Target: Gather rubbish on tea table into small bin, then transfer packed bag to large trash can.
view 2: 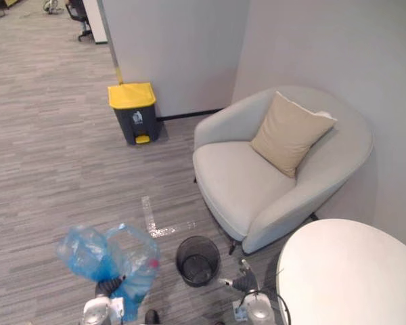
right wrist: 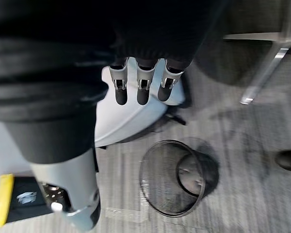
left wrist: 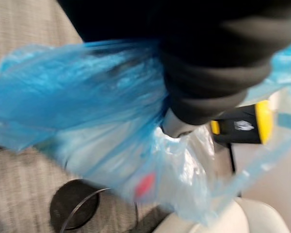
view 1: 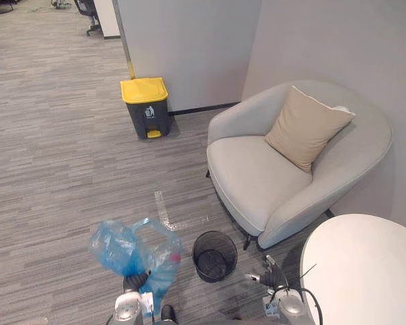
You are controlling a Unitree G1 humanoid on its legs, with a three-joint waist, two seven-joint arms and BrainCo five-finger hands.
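Observation:
A blue plastic bag [view 1: 130,249] with rubbish inside, a red bit among it, hangs above the floor, gathered at its neck in my left hand [view 1: 135,281], which is shut on it. In the left wrist view the bag [left wrist: 87,121] drapes over the hand. The small black mesh bin [view 1: 214,255] stands empty on the carpet just right of the bag. My right hand [view 1: 273,273] hovers beside the bin, fingers [right wrist: 138,90] straight and holding nothing. The large grey trash can with a yellow lid [view 1: 147,107] stands far ahead against the wall, lid closed.
A light grey armchair [view 1: 271,176] with a tan cushion [view 1: 306,127] stands to the right. The white round tea table [view 1: 365,271] is at the lower right. Tape marks [view 1: 164,210] lie on the carpet between the bin and the trash can.

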